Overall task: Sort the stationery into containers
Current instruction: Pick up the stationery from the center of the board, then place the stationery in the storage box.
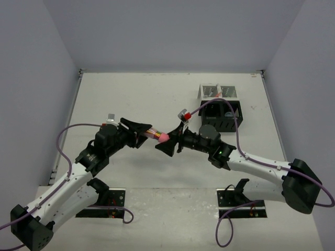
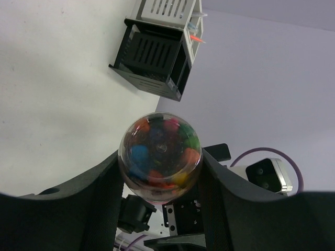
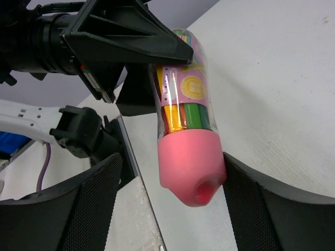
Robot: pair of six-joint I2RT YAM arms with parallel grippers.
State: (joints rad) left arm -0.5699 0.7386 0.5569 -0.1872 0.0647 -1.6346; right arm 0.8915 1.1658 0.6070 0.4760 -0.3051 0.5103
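Tube (image 3: 183, 89) held aloft between both arms.
We find the left gripper (image 1: 142, 130), arm stretched forward and inward, jaws clamped on this clear, glossy, round-bodied tube packed with coloured sticks (image 2: 157, 157); its smooth, tapered pink cap (image 3: 191, 167) points right, over the matt white table (image 1: 131, 89). The right gripper (image 1: 166, 144), arm bent inward, stands with jaws wide either side of that cap, not gripping. Far right sit a black mesh organiser (image 1: 222, 119) and a white mesh organiser (image 1: 214, 91), just beside each other.

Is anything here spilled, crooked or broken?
Nothing looks spilled or broken. One odd sight: a clear tube of coloured sticks hangs sideways in mid-air, gripped by the left end effector, its pink cap between the open fingers of the right end effector.
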